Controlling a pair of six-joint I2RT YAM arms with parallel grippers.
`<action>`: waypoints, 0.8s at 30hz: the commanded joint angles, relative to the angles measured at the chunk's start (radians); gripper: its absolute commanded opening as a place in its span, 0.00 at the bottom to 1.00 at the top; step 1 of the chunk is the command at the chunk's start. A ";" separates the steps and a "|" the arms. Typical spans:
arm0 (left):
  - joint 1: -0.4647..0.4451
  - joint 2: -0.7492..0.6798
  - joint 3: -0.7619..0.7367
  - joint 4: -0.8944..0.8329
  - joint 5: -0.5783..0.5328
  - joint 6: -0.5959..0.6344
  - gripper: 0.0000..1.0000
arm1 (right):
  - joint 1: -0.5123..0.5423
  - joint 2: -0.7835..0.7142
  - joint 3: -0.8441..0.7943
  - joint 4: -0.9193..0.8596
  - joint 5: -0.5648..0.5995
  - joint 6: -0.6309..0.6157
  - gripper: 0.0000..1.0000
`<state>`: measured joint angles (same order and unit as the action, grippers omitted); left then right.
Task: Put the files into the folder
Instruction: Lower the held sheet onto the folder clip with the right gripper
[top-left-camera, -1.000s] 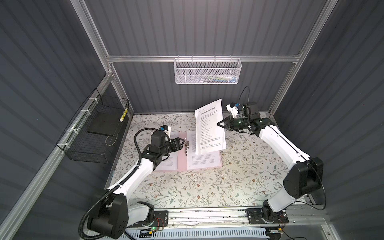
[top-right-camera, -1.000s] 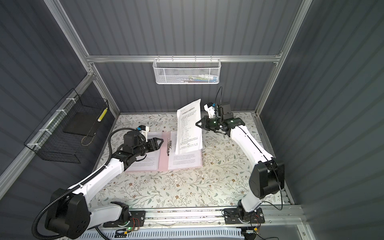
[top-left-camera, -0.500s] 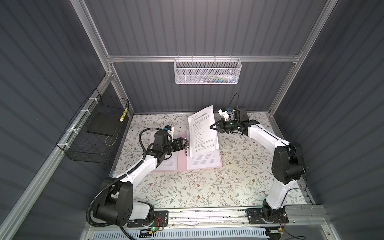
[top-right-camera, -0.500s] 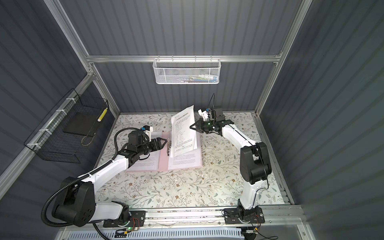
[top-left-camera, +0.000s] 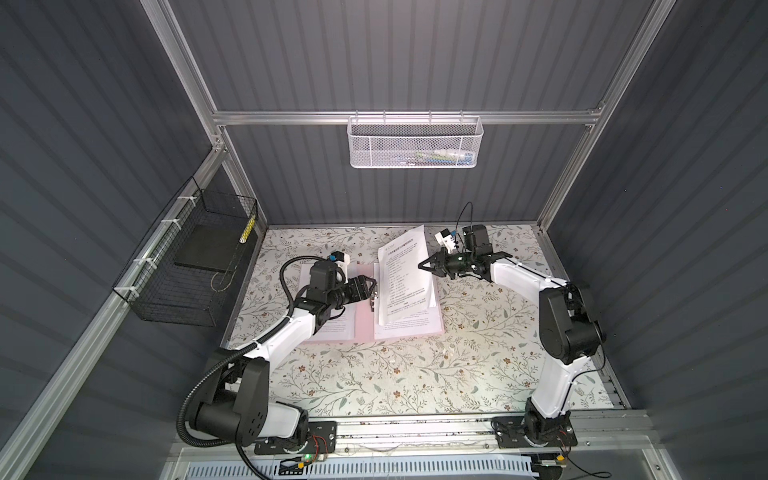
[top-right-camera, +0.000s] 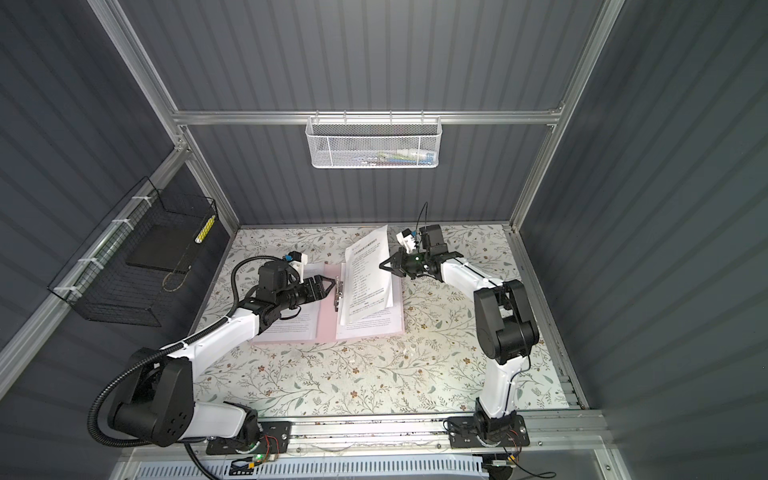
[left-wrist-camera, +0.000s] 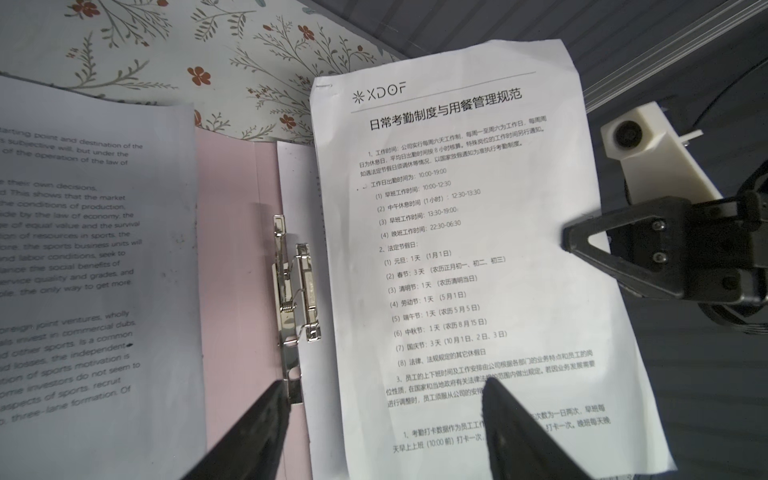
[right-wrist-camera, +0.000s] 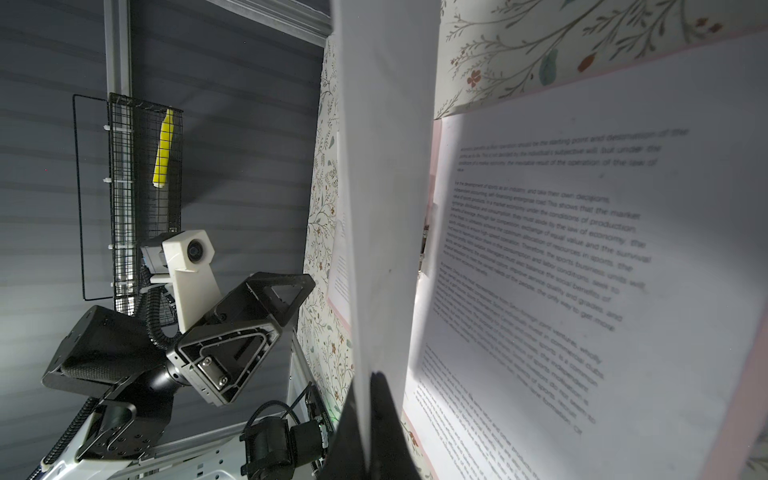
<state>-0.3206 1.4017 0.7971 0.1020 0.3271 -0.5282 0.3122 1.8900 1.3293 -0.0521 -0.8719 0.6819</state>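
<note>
The pink folder (top-left-camera: 363, 329) (top-right-camera: 326, 328) lies open on the floral table, with a metal clip (left-wrist-camera: 291, 299) at its spine. A printed sheet (left-wrist-camera: 83, 270) covers its left half and another (right-wrist-camera: 582, 270) lies on its right half. My right gripper (top-left-camera: 420, 264) (right-wrist-camera: 370, 378) is shut on the edge of a third file, a logo-headed sheet (top-left-camera: 405, 274) (left-wrist-camera: 457, 249). That sheet hangs tilted over the right half, its lower edge near the clip. My left gripper (top-left-camera: 372, 286) (left-wrist-camera: 382, 384) is open and empty, low over the spine by the clip.
A black wire basket (top-left-camera: 187, 266) on the left wall holds a dark slab (top-left-camera: 208, 249) and a yellow item (top-left-camera: 248, 230). A white mesh basket (top-left-camera: 415, 141) hangs on the back wall. Floral tabletop (top-left-camera: 395, 374) stretches in front of the folder.
My right gripper has carried the held sheet leftward and down over the folder's right half. My left gripper has edged right toward the spine clip and stayed open.
</note>
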 joint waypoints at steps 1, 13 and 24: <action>0.005 0.014 0.001 0.007 0.029 -0.002 0.74 | -0.005 0.019 -0.026 0.049 -0.021 0.015 0.00; 0.005 0.028 0.001 0.007 0.026 0.004 0.73 | -0.010 0.042 -0.054 0.078 -0.035 0.033 0.00; 0.005 0.053 0.004 0.016 0.030 0.000 0.72 | -0.010 0.049 -0.087 0.096 -0.045 0.031 0.00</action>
<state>-0.3206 1.4445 0.7971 0.1074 0.3355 -0.5282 0.3054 1.9236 1.2491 0.0246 -0.8959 0.7177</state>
